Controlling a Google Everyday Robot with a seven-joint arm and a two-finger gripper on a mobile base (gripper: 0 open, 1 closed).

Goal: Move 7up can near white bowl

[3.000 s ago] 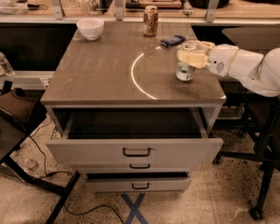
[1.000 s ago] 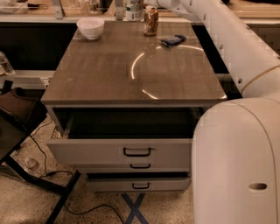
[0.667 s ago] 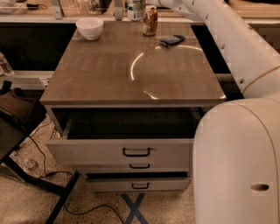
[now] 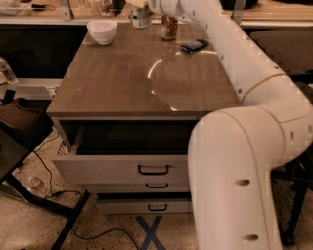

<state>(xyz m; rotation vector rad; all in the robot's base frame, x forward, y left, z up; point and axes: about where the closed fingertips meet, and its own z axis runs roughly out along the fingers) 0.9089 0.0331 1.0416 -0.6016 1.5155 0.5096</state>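
- Drawer [image 4: 122, 168] of the desk [image 4: 112, 88] hangs open nearest us, our white arm [image 4: 244, 161] rising at its right.
- Farther back on the right lies a dark packet [image 4: 194, 46], with a brown-gold can [image 4: 169, 27] just behind it.
- White bowl [image 4: 102, 30] sits at the far left.
- 7up can [image 4: 140, 18] is held upright in the air above the far edge, between bowl and brown-gold can, apart from both.
- Our hand [image 4: 139, 4] is right at its top, gripping it.

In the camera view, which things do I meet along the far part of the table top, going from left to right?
white bowl → 7up can, held in the air by the gripper at the picture's top edge → brown-gold can → dark packet
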